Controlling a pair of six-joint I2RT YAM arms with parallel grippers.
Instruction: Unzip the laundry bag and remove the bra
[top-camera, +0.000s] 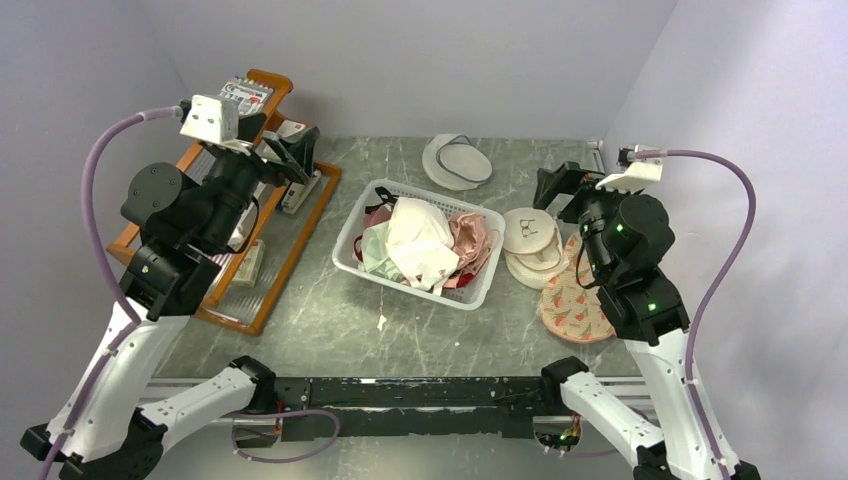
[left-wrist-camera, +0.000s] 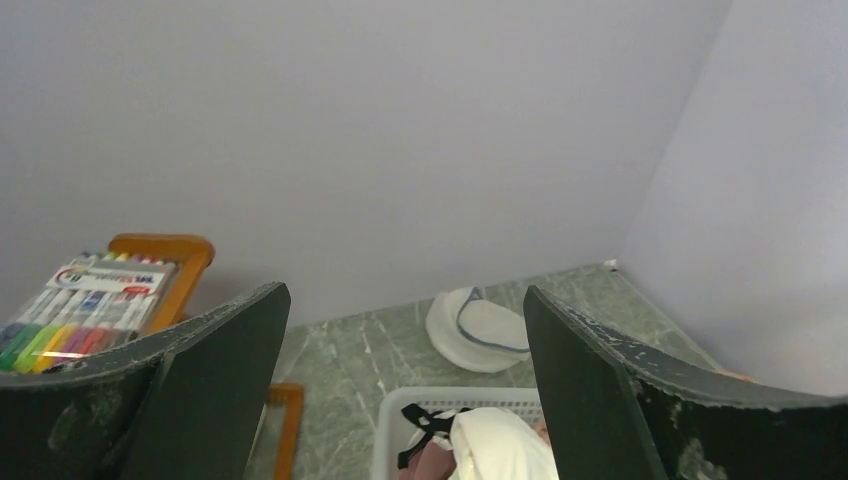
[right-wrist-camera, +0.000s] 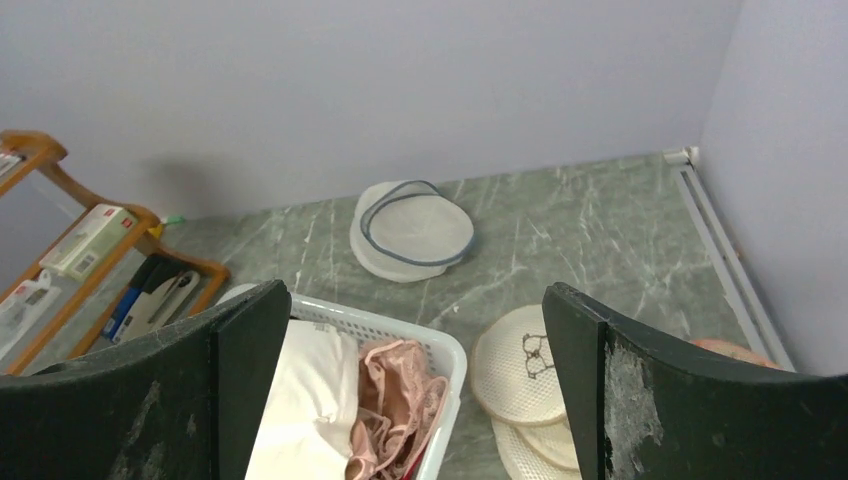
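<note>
Tabletop (top-camera: 420, 335) in front of basket (top-camera: 345, 252) is open, only a small white scrap (top-camera: 381, 322) on it. Narrow lane btwn basket & wooden rack (top-camera: 301, 245) on left. Right side tight: laundry bag (top-camera: 570, 310) lies near the wall, white pouches (top-camera: 530, 240) stacked just behind it, right arm (top-camera: 630, 240) over its far edge. Back: one more pouch (top-camera: 457, 162) near rear wall.

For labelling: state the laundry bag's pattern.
The laundry bag is peach-pink with orange-red flowers; top external view shows it best.
</note>
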